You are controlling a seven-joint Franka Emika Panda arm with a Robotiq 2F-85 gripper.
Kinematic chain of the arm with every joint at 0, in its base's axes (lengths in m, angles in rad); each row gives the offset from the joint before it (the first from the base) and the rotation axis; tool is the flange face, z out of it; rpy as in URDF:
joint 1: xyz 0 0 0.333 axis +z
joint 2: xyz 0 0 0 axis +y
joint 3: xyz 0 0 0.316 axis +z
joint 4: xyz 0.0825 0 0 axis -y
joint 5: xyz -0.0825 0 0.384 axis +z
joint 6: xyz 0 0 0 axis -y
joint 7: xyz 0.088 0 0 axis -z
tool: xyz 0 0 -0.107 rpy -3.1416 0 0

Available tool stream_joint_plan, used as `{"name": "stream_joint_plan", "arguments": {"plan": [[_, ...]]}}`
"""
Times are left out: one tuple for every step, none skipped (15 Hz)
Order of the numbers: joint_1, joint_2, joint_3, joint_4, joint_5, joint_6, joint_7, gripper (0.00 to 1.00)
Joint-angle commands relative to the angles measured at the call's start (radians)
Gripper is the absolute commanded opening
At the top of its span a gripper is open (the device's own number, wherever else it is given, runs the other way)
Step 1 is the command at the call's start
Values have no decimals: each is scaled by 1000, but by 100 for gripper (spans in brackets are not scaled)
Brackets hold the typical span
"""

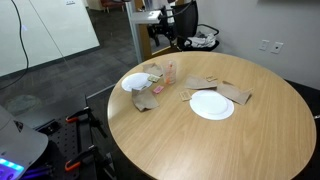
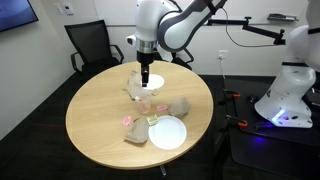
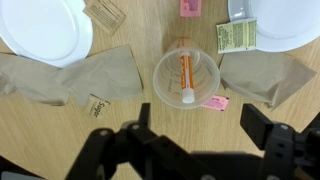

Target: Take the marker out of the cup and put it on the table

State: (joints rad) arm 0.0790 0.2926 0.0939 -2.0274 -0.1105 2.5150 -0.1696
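Observation:
The clear cup (image 3: pixel 186 76) stands upright on the wood-grain table (image 3: pixel 40 130). The orange-red marker (image 3: pixel 185 75) lies inside it, with its whitish end towards my gripper. My gripper (image 3: pixel 200 128) is open and empty. It hangs above the cup, with its fingers apart and touching nothing. In an exterior view the gripper (image 2: pixel 146 78) hovers a little above the cup (image 2: pixel 146 103). The cup (image 1: pixel 169 72) also shows with an orange streak near the table's far side.
Brown paper napkins (image 3: pixel 70 80) (image 3: pixel 265 75) lie on either side of the cup. White plates (image 3: pixel 40 25) (image 3: pixel 290 20) lie beyond them. A pink packet (image 3: pixel 217 102) lies against the cup, and a pale packet (image 3: pixel 237 37) lies near it. A black chair (image 2: pixel 90 45) stands behind the table.

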Motion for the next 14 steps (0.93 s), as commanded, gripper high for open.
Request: {"name": "stream_joint_plan", "arguments": {"plan": [[-4, 11, 3, 12, 4, -19, -23, 66], [-5, 17, 4, 13, 7, -19, -27, 62], [-8, 24, 7, 14, 13, -18, -34, 58], [-10, 32, 8, 14, 18, -15, -38, 54], [-11, 41, 10, 16, 20, -13, -41, 57], [-10, 49, 9, 18, 18, -14, -40, 57], [-11, 59, 9, 20, 18, -10, -41, 56], [-13, 70, 10, 24, 21, -4, -46, 56], [-14, 79, 11, 27, 21, 0, -48, 55], [-18, 90, 14, 34, 26, 5, -60, 54], [-19, 99, 14, 38, 28, 12, -65, 53], [-21, 109, 16, 44, 30, 19, -70, 54], [-24, 119, 18, 50, 33, 27, -78, 52], [-27, 129, 20, 58, 38, 33, -86, 51]]}}
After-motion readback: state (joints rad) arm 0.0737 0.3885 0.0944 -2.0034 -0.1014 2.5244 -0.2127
